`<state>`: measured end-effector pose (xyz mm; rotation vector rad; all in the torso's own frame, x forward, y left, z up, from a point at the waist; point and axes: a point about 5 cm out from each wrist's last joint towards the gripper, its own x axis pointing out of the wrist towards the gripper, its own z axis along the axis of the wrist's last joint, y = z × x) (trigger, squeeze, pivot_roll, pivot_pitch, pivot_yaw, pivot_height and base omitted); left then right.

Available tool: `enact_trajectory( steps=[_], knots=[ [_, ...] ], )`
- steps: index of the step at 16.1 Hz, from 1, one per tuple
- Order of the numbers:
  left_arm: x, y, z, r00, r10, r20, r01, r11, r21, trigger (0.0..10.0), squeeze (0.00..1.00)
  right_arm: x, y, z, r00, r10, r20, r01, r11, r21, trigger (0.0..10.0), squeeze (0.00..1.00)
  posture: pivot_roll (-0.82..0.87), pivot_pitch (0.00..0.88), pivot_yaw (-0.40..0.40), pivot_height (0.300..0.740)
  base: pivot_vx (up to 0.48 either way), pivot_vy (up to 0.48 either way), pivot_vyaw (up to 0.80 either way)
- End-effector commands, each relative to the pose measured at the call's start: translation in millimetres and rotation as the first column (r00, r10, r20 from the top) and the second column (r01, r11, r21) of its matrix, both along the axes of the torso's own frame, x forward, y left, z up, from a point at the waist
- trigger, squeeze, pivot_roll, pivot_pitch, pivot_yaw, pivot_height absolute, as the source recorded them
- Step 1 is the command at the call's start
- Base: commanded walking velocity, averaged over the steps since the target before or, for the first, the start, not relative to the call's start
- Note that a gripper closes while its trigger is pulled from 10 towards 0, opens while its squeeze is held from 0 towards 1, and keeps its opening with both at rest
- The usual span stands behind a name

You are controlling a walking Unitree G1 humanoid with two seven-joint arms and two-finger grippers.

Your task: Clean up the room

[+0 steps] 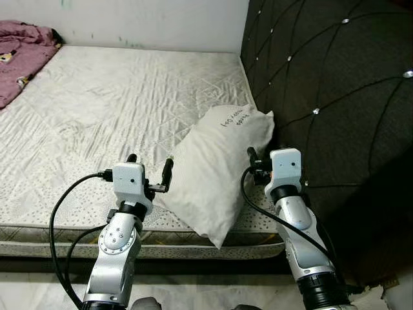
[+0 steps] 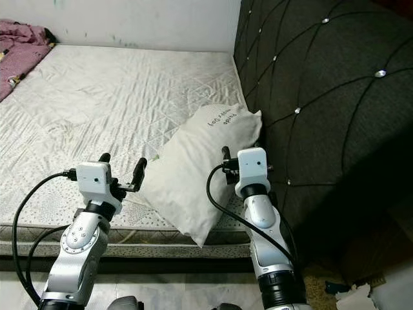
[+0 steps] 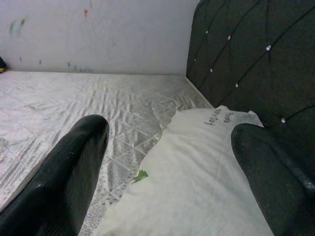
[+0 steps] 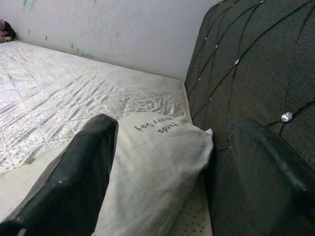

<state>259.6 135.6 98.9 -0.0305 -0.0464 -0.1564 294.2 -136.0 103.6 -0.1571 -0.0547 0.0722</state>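
Flanking the white pillow (image 1: pixel 216 174), left gripper (image 1: pixel 150 173) and right gripper (image 4: pixel 172 162) both hold fingers spread wide, empty. Pillow looks soft, light, floppy; best pinched at opposite side edges.

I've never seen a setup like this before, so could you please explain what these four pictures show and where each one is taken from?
This is a humanoid robot with two silver arms standing at the side of a bed. The two wide pictures come from a stereo camera on its head, looking down. The other two come from cameras on its wrists, looking along each gripper's two black fingers. On the bare mattress lies a white pillow against the dark tufted headboard, its near corner hanging over the bed's edge. A pink blanket sits in the far corner. The left gripper and right gripper are open on either side of the pillow, holding nothing.
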Motion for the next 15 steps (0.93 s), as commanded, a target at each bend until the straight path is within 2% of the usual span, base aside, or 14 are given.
enact_trajectory(
  steps=[1, 10, 14, 15],
  knots=[
    [-0.8, -0.7, 1.5, 1.000, -0.014, 0.010, 0.014, 1.000, -0.001, 10.0, 0.00, 0.7, 0.1, 0.5, 1.000, 0.005, -0.003, -0.005, 1.000, -0.003, 10.0, 0.00, 0.07, 0.000, -0.029, 0.740, 0.341, 0.000, 0.00],
    [-0.7, 0.1, 1.3, 1.000, -0.011, 0.007, 0.011, 1.000, 0.004, 10.0, 0.00, 2.2, 0.9, 0.8, 1.000, 0.012, -0.002, -0.012, 1.000, -0.003, 10.0, 0.00, 0.07, 0.000, -0.033, 0.740, 0.335, 0.000, 0.00],
    [-0.6, 0.6, 1.1, 1.000, 0.001, 0.007, -0.001, 1.000, 0.014, 10.0, 0.00, 2.1, 0.7, 1.2, 1.000, 0.009, -0.001, -0.009, 1.000, -0.002, 10.0, 0.00, 0.07, 0.000, -0.035, 0.740, 0.000, 0.000, 0.00],
    [0.8, 0.8, 2.2, 1.000, 0.011, 0.006, -0.011, 0.999, 0.053, 10.0, 0.00, 2.6, 0.4, 1.8, 1.000, 0.008, 0.000, -0.008, 1.000, -0.002, 10.0, 0.00, 0.08, 0.000, -0.041, 0.740, 0.000, 0.000, 0.00]
  ],
)
